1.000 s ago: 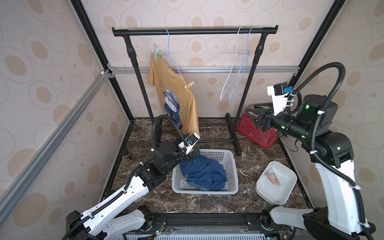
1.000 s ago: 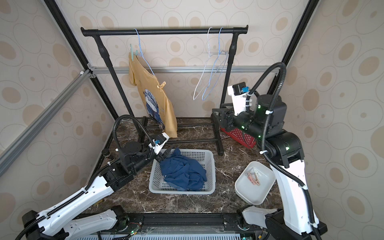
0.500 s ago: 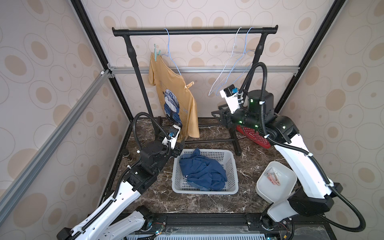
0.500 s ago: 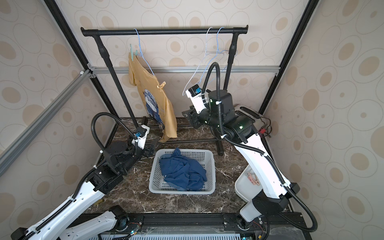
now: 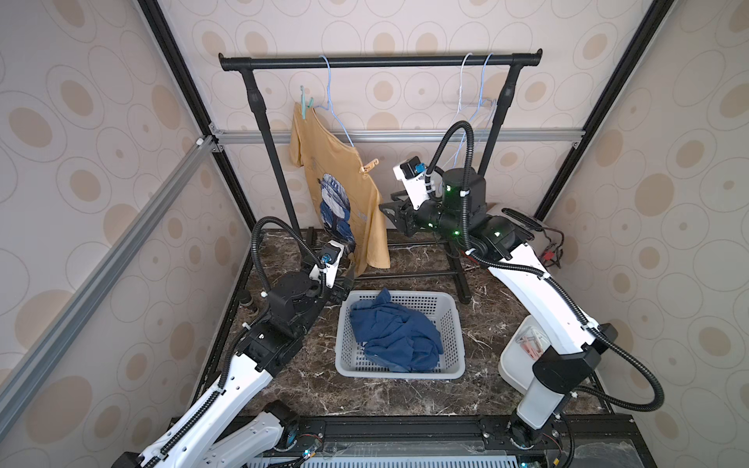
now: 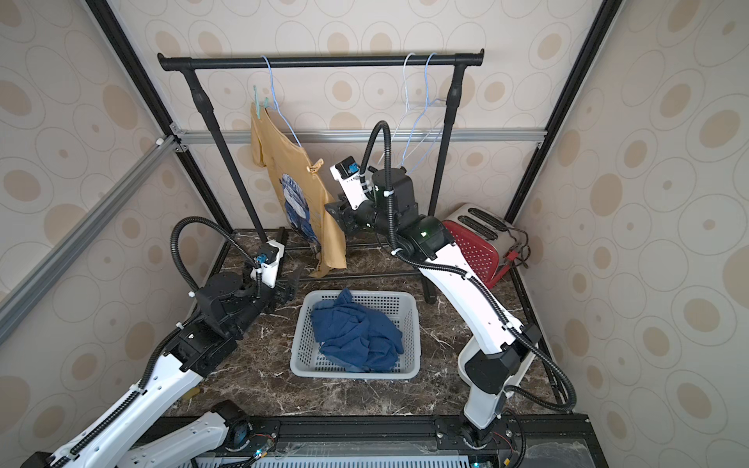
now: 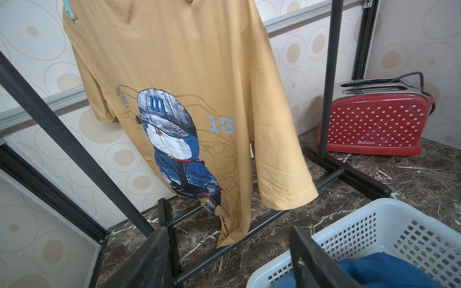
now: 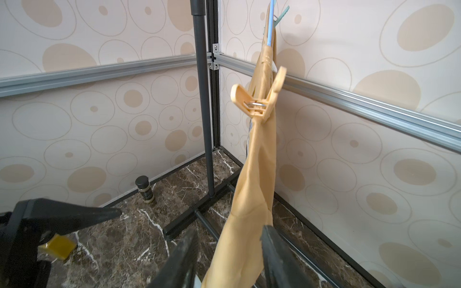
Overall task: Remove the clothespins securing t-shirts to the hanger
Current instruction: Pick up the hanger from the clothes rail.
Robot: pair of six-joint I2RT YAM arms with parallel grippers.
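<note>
Withdrawn from white perforated plastic basket, lower centre: left gripper stands open, empty; right gripper, swung in from frame right, jaws apart beside hanging mustard-yellow cartoon-print t-shirt, likely approaching tan plastic clothespin above; teal plastic clothespin, upper centre, still clipped.

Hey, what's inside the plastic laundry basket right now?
Crumpled blue fabric lies in the basket. Whether it is one shirt or two, and anything beneath it, is covered.

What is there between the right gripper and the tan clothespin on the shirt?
Only the shirt itself: in the right wrist view its cloth hangs from the clothespin down toward the right gripper. Nothing else is there.
</note>
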